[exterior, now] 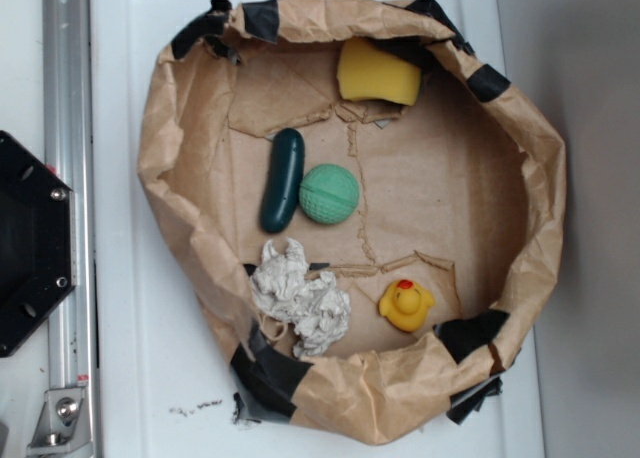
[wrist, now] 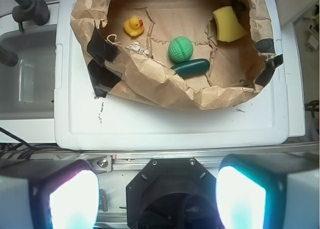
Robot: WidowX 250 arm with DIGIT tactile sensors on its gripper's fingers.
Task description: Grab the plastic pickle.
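Observation:
The plastic pickle (exterior: 282, 180) is a dark green capsule lying on the floor of a brown paper basin (exterior: 545, 178), left of centre, touching a lighter green dimpled ball (exterior: 329, 194). In the wrist view the pickle (wrist: 190, 67) lies just below the ball (wrist: 180, 49), near the basin's crumpled near wall. My gripper (wrist: 157, 194) is not in the exterior view. In the wrist view its two fingers (wrist: 72, 199) stand far apart with nothing between them, high above the black robot base and well short of the basin.
The basin also holds a yellow sponge (exterior: 377, 72), a yellow rubber duck (exterior: 406, 304) and a crumpled white paper wad (exterior: 300, 298). The basin sits on a white lid (wrist: 165, 124). A black robot base (exterior: 30, 243) and a metal rail (exterior: 68, 128) lie at the left.

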